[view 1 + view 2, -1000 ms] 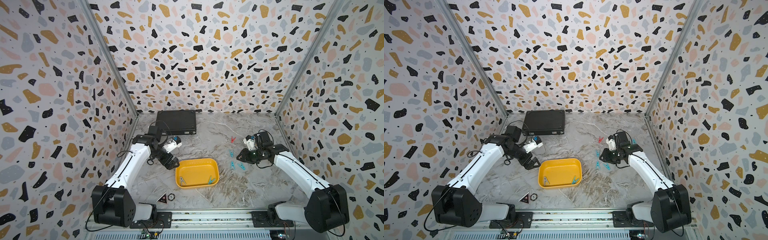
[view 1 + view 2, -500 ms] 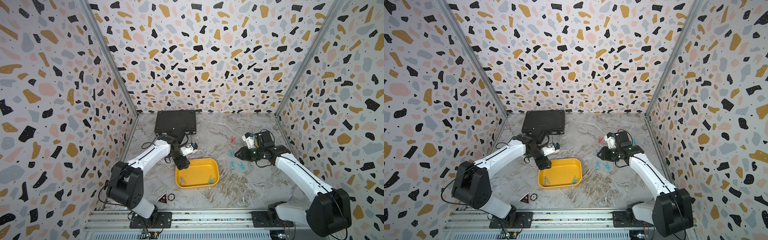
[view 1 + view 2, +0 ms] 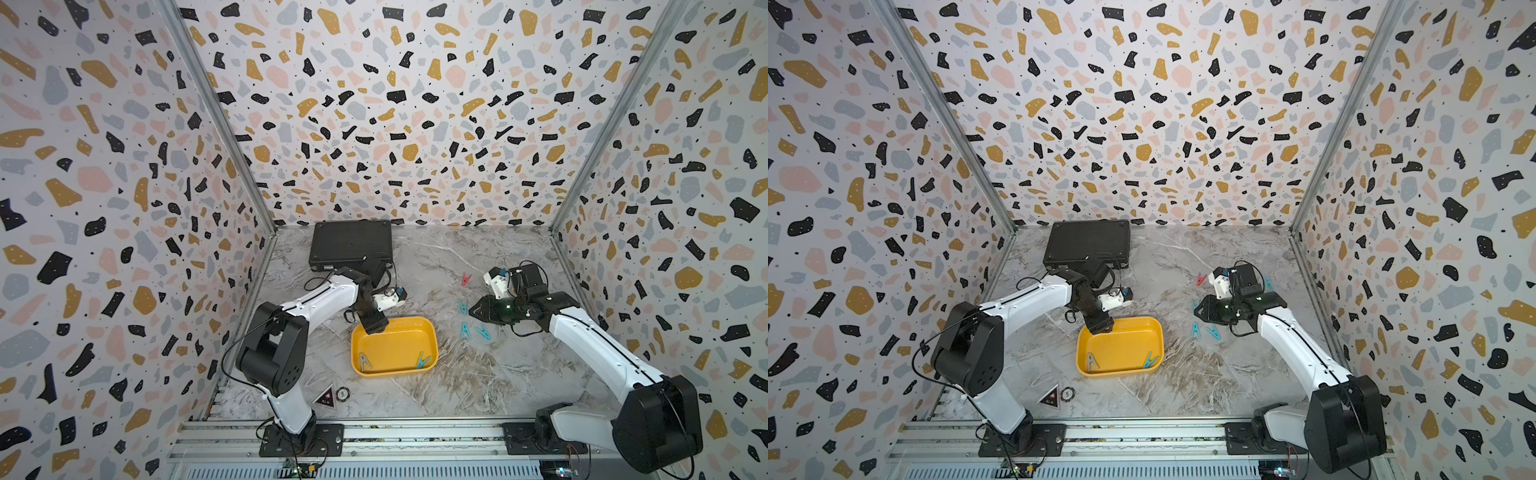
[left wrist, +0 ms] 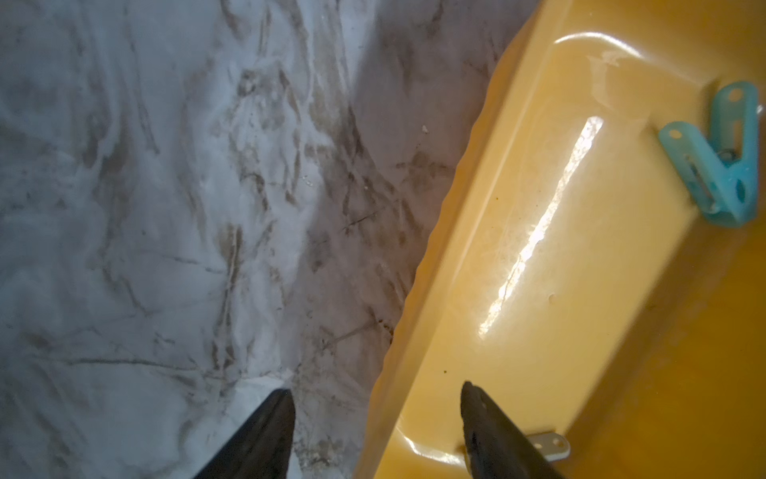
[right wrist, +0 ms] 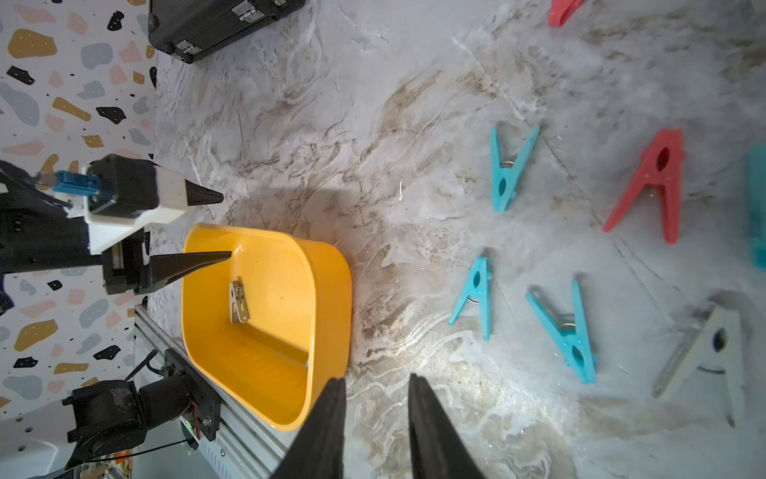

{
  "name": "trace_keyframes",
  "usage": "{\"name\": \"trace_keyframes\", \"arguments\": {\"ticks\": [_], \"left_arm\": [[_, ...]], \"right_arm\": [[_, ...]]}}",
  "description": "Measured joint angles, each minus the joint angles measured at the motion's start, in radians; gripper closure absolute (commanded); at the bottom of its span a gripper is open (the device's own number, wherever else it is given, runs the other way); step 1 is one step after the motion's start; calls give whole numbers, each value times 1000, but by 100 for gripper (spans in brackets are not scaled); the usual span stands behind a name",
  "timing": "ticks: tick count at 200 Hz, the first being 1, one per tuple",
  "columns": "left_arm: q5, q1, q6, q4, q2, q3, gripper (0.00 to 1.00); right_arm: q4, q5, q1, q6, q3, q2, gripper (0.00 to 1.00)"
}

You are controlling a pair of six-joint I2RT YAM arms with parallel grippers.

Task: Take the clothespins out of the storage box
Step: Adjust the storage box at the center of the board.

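Clothespins (image 3: 465, 330) lie near slightly parted right end effector (image 3: 471, 309); left end effector (image 3: 375, 329) straddles storage box (image 3: 395, 345) wall.

lighting: bright, spread from above | glare: white streak is caught on the storage box (image 4: 621, 331) | shadows: kept pretty soft | focus: wrist-view edges are smeared

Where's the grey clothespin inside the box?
In a top view the grey clothespin lies in the storage box's near-left corner, opposite the teal clothespin.
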State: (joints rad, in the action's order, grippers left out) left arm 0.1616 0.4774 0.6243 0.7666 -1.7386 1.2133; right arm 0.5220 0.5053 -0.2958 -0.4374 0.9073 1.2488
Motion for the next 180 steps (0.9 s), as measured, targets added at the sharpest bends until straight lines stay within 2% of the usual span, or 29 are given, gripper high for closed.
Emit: {"name": "trace_keyframes", "arguments": {"ticks": [29,89,130,180], "left_arm": [[3,11,-10,-3,-45,16,70],[17,12,-19,19,-57,20,100],[53,12,-22,60,-57,31,100],[207,12,40,211,-112,84,100]], "right_arm": [[1,0,-1,0,-6,-8,69],[6,0,-1,0,-7,-33,70],[21,0,-1,-1,-7,-51,70],[40,0,-2,-4,-7,-55,70]]}}
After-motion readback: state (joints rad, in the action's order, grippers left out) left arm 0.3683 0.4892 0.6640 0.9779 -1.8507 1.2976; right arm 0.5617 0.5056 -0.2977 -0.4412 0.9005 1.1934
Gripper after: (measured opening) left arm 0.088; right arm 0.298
